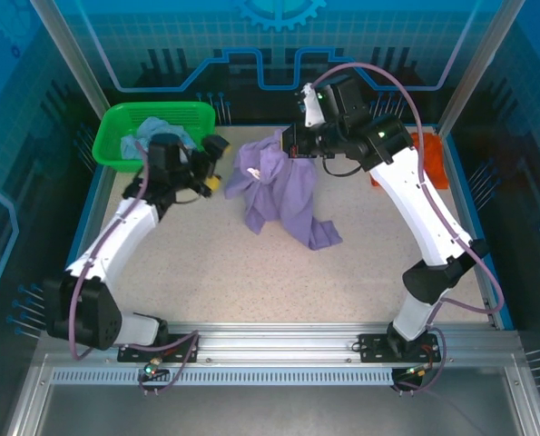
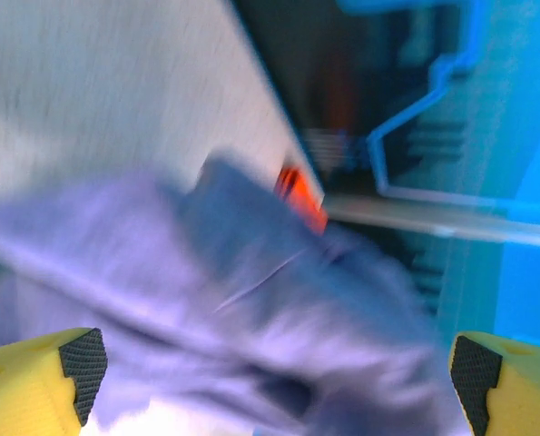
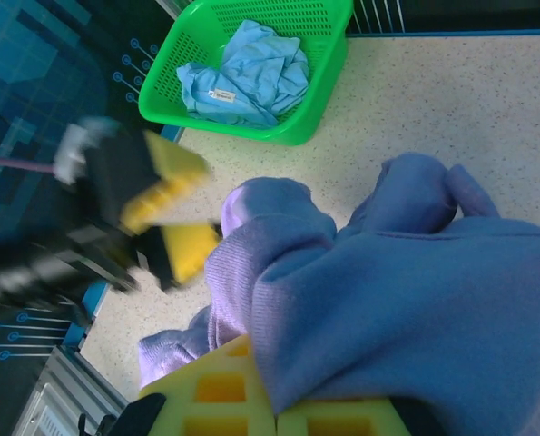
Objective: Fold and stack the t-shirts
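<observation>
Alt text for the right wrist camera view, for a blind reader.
The right gripper holds up a bunched lavender-purple t-shirt over the table. Beside it, the left gripper stands open; behind, a green basket holds a crumpled light blue t-shirt.

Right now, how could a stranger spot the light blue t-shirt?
Start at the green basket in the table's far left corner. The light blue t-shirt lies crumpled inside it. Unlike the purple t-shirt and the orange t-shirt, it sits in a container.
</observation>
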`<action>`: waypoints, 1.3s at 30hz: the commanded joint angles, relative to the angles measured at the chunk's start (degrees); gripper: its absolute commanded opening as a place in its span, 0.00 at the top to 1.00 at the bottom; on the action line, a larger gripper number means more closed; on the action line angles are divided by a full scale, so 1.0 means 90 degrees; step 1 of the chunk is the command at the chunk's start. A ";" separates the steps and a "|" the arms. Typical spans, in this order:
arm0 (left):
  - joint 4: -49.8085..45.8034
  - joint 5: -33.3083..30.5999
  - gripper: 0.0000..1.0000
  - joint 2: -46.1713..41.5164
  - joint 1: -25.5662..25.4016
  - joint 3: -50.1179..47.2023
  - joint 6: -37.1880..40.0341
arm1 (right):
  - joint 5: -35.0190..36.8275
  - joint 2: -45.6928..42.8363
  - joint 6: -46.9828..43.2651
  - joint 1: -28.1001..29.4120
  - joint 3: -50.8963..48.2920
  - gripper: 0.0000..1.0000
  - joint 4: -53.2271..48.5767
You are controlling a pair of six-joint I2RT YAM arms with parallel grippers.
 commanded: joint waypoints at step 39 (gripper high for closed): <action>0.1869 0.0605 1.00 0.1448 -0.1626 0.0777 -0.1414 | -0.0646 -0.2738 0.0499 -0.1635 -0.4016 0.98 0.0635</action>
